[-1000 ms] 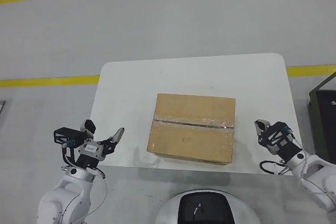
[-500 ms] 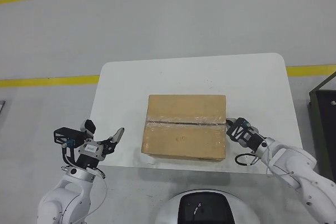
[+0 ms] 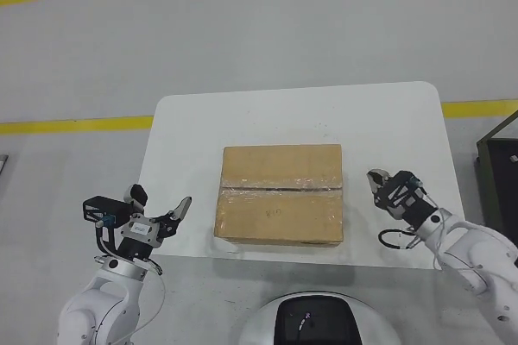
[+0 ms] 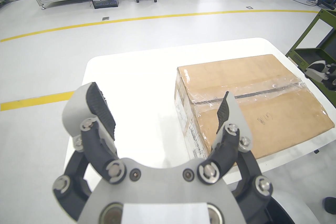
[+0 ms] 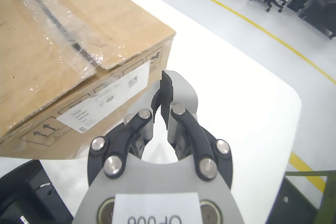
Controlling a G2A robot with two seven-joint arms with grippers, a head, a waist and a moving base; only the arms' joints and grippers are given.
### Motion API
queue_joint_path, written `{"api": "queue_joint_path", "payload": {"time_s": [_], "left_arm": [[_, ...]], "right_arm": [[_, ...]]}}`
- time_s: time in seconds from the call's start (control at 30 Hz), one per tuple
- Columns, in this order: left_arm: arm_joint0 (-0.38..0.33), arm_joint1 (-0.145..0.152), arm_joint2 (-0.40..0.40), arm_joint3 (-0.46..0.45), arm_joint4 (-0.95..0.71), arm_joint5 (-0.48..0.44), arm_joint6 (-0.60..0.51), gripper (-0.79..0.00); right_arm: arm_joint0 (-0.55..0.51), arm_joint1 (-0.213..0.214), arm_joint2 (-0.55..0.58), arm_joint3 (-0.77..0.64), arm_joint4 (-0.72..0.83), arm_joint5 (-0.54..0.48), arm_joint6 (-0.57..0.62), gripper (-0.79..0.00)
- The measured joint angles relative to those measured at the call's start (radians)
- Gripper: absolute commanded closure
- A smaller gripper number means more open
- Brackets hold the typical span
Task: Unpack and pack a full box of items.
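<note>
A brown cardboard box [image 3: 281, 194], shut and sealed with a strip of crinkled clear tape [image 3: 281, 184], sits on the white round-cornered table [image 3: 242, 121]. It lies toward the near edge and about midway between left and right. Its long axis runs left to right, and the taped seam runs the same way along the middle of the lid.

The box lies between the two claws. The right gripper [image 3: 378, 181] is the nearer one. It hangs just beside the box's right end face, a little apart from it and touching nothing. Seen from its own wrist, the right gripper [image 5: 164, 86] has its ribbed pads pressed together with nothing between them. The box corner [image 5: 65, 33] and its labelled end lie just to its left.

The left gripper [image 3: 161, 200] hangs off the table's near left corner, well apart from the box's left end. Its fingers are spread wide and empty [image 4: 157, 99], pointing toward the far side with the box to their right.

The lid is not yet opened. Judging from this, the closed right claw next draws away from the box, and the open left claw moves to the box's near left corner.
</note>
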Motion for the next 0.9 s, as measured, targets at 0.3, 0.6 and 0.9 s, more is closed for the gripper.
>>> {"api": "queue_joint_path", "payload": {"time_s": [0.3, 0.6, 0.9], "left_arm": [[0.000, 0.000, 0.000, 0.000, 0.000, 0.000, 0.000, -0.785], [-0.012, 0.000, 0.115, -0.074, 0.052, -0.066, -0.041, -0.785], [-0.078, -0.003, 0.219, -0.098, 0.159, -0.058, -0.051, -0.785]], "right_arm": [[-0.176, 0.010, 0.189, -0.095, 0.014, -0.005, -0.057, 0.000], [-0.230, 0.007, 0.238, -0.104, -0.001, 0.014, -0.069, 0.000], [-0.244, 0.003, 0.276, -0.118, 0.005, 0.019, -0.069, 0.000]]}}
